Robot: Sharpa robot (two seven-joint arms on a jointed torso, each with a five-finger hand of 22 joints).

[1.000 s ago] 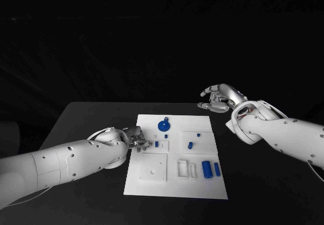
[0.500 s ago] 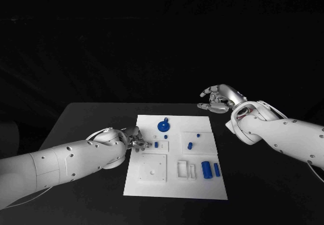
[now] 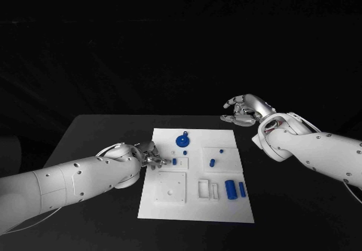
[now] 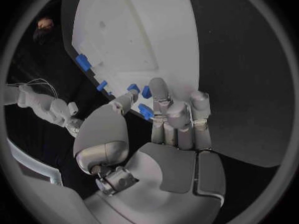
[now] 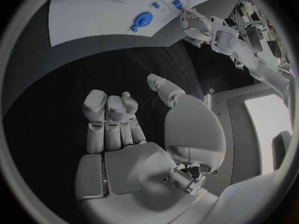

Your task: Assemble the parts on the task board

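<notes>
1. Parts: small blue pieces, hard-looking and likely light moulded plastic. Judgement: stiff, not fragile, but smooth and small enough to slip or tip, so a fingertip pinch across the short sides seems best.
2. Look of the parts: a round blue disc (image 3: 182, 140) with a small knob stands near the board's far edge; a small peg (image 3: 212, 162) sits in the right middle panel; two cylinders lie near the board's right near corner.
3. More small blue pieces (image 3: 175, 161) lie at the board's left middle, just beside the left hand.
4. Board (image 3: 196, 209): flat white plate with raised white square fixtures, lying mid-tabletop (image 3: 98, 130).
5. Left hand (image 3: 149, 157) is at the board's left edge. In the left wrist view its fingertips (image 4: 157, 87) lie touching or just beside one blue piece (image 4: 144, 110). Fingers are drawn close together; whether the piece is truly pinched, I cannot tell.
6. Right hand (image 3: 242, 111) hovers above the tabletop beyond the board's far right corner, well apart from every part, fingers curled in and holding nothing.
</notes>
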